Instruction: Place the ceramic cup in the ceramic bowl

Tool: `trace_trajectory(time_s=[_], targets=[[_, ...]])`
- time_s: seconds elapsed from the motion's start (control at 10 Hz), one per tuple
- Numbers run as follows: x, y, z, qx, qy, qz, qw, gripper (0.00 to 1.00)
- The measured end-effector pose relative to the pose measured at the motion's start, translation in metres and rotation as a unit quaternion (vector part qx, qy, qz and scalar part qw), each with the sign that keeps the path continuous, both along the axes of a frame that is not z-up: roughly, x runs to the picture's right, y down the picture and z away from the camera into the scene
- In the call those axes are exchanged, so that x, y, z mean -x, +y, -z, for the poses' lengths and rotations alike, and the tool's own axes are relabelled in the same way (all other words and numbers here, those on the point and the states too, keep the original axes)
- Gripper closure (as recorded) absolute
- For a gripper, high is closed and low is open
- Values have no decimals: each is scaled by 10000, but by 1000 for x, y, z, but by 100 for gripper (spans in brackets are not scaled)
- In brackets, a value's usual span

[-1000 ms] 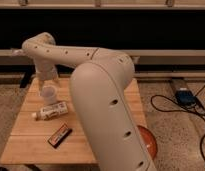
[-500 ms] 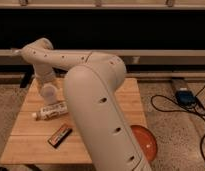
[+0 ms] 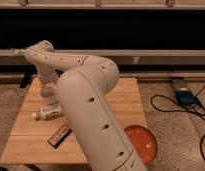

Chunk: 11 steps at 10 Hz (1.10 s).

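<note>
The ceramic cup (image 3: 46, 92), small and white, stands near the back left of the wooden table (image 3: 126, 100). My gripper (image 3: 46, 84) is right above the cup and reaches down onto it; its lower part blends with the cup. The ceramic bowl (image 3: 142, 143), orange-red and glossy, sits at the table's front right corner, partly hidden behind my big white arm (image 3: 91, 120). The bowl is far from the cup, across the table.
A white labelled bottle (image 3: 49, 112) lies on its side just in front of the cup. A dark elongated bar (image 3: 60, 136) lies near the front left. Cables and a blue device (image 3: 185, 96) are on the floor to the right.
My arm's big link has swung left and away from the camera, uncovering more of the bowl. The gripper has stayed over the cup, a little lower. Cup, bottle and bowl have not moved.
</note>
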<state>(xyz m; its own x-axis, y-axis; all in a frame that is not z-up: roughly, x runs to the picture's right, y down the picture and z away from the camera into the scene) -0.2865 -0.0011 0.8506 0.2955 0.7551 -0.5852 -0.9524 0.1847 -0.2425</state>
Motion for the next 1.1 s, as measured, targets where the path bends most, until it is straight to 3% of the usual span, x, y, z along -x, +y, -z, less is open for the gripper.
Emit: trace_trajectory(time_s=[0.3,0.6,0.8,1.1], targets=[[0,7,-16,250,59,38,9997,35],[1,18,-28,738,-30,201,9971,36],[5,24,-30,1035,-157,332,9939,52],[-1,19,-17,1065,-482,140,9930,85]])
